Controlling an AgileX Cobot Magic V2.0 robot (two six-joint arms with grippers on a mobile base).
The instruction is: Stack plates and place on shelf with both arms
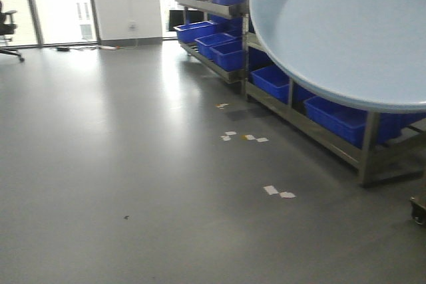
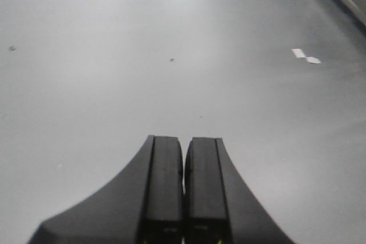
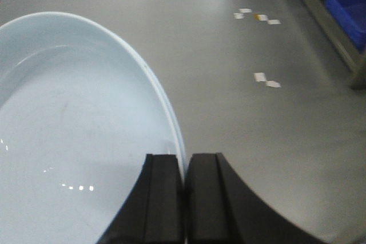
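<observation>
At the right wrist, the right gripper (image 3: 184, 198) was pinched shut on the rim of the pale-blue plate (image 3: 68, 130), held above bare floor. The left gripper (image 2: 183, 198) was closed on nothing. Beyond stood the shelf rack (image 1: 366, 154). Risk: with one edge grip, the plate could tilt and slip. Count: one plate seen, two grippers.

Front view: a plate (image 1: 346, 31) is placed at upper right, before a rack (image 1: 368, 147) on which bins (image 1: 229, 54) are set; floor markers (image 1: 278, 192) lie at lower centre. Right wrist view: the plate's rim is caught between the right gripper (image 3: 184, 163) fingers, bottom centre.
</observation>
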